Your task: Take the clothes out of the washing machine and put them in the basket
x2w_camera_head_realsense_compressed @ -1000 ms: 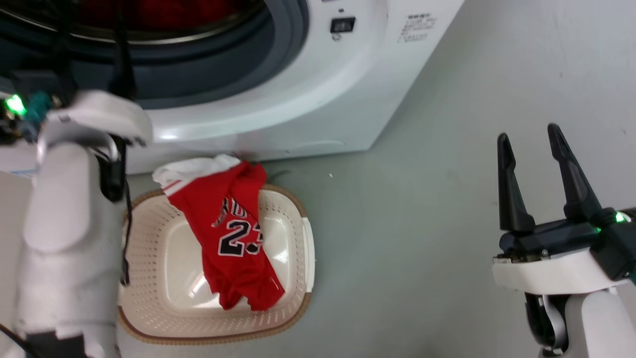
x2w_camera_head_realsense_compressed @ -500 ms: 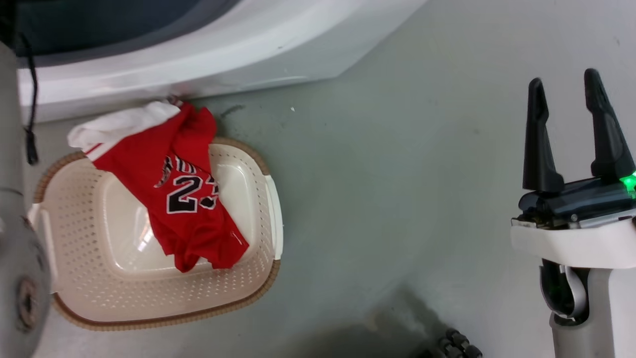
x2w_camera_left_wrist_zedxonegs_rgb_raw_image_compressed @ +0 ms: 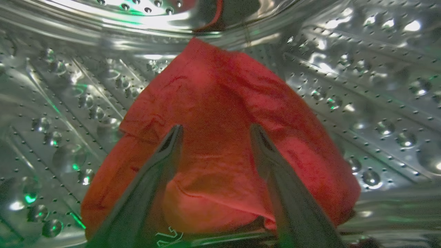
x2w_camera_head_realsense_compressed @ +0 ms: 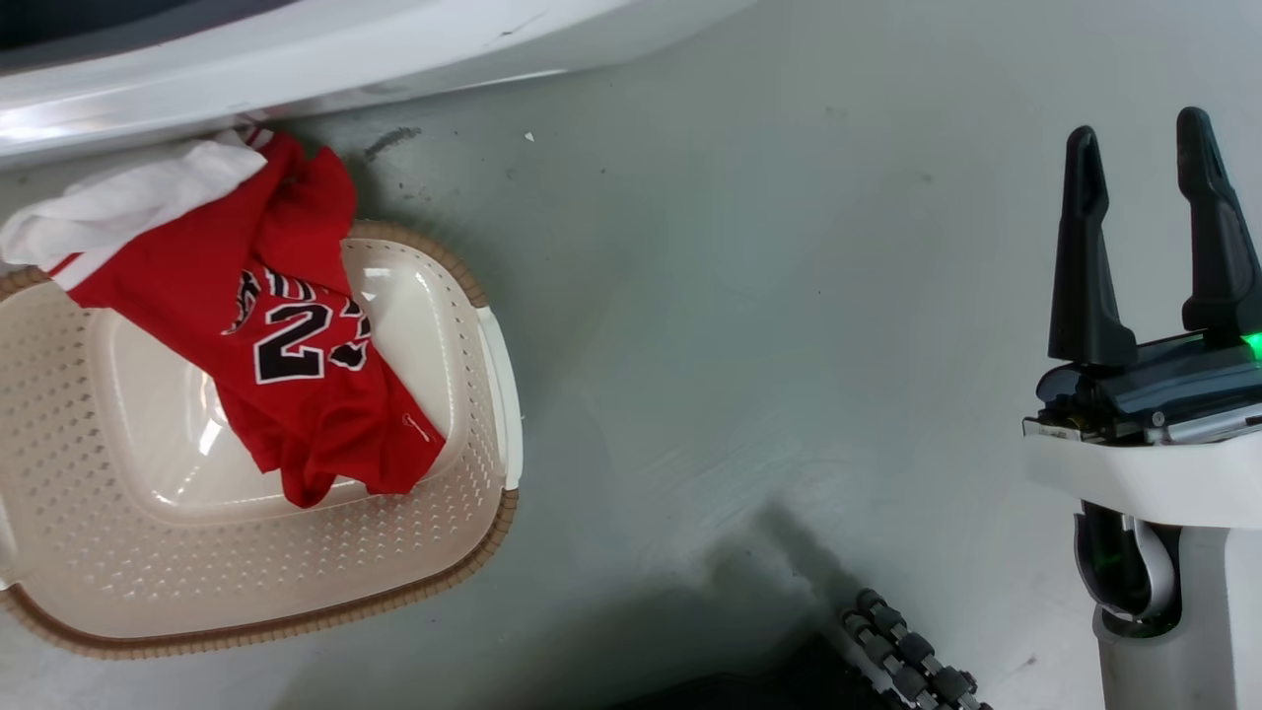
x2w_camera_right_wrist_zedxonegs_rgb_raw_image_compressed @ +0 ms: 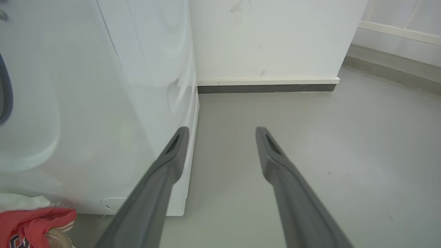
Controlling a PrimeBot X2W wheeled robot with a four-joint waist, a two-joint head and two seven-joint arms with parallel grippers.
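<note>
- Left gripper [x2w_camera_left_wrist_zedxonegs_rgb_raw_image_compressed: 216, 127], fingers spread, sits inside the drum [x2w_camera_left_wrist_zedxonegs_rgb_raw_image_compressed: 361, 86], over the red garment [x2w_camera_left_wrist_zedxonegs_rgb_raw_image_compressed: 224, 144].
- Right gripper [x2w_camera_head_realsense_compressed: 1138, 123], spread too, stands above open floor [x2w_camera_head_realsense_compressed: 739, 345], three o'clock of the basket [x2w_camera_head_realsense_compressed: 296, 616].
- Jersey [x2w_camera_head_realsense_compressed: 296, 394] drapes across the basket's eleven o'clock rim.

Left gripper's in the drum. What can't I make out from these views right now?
Left wrist view: whether the left gripper touches the red garment; no depth cue.
Same view: anything under that garment, which covers it.
Head view: basket's left end, cut by the edge; jersey wording above 23, folded.
</note>
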